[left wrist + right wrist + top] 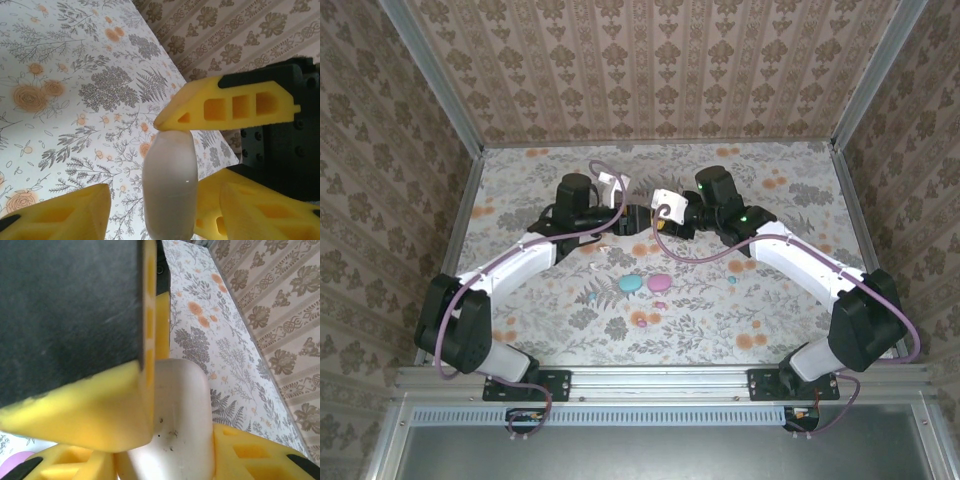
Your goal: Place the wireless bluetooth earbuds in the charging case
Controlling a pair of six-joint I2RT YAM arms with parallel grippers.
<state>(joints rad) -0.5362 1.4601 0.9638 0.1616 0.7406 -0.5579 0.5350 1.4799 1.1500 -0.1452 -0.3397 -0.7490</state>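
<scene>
Damask-papered walls enclose a floral-printed bench (790,200). Three cases are in sight: a teal case (631,283) lies mid-bench, a pink case (660,283) sits just beside it on its right, and a whitish case (169,190) is held up beyond it. Jaws of the right gripper (165,450) are clamped on that whitish case. Those of the left gripper (165,197) flank it, apart, one finger clear. Six earbuds (590,297) lie around the teal case, two teal, two pink and two white.
</scene>
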